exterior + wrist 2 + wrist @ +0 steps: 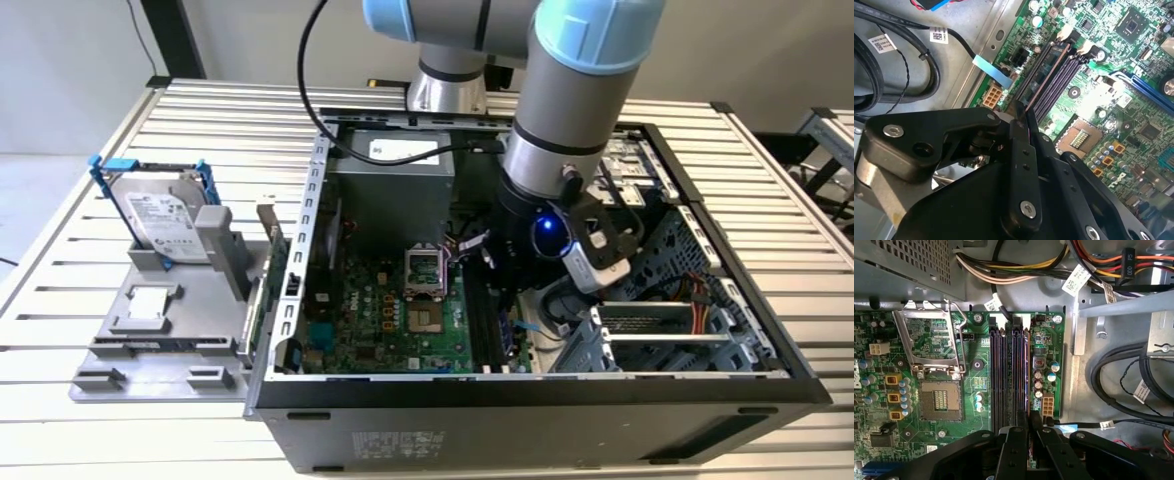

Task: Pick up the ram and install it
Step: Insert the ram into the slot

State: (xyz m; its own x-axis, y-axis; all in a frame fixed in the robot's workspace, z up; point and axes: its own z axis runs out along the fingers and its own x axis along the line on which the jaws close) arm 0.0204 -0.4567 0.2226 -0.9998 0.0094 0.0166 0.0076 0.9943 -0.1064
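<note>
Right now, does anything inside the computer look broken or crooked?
Nothing looks broken or spilled. One oddity: the processor socket sits bare, with its metal cover flipped open. The ram lines up with its slot, and the gripper has its jaws shut on it.

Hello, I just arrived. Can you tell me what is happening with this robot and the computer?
A robot arm is reaching down into an open computer case that lies on a slatted table. Its gripper is shut on the ram, a thin dark stick held on edge, right over the long black memory slots of the green motherboard. The ram appears lined up with one slot; whether it is fully seated cannot be told. Outside the case, on the exterior view's left, a hard drive stands in a grey holder.
</note>
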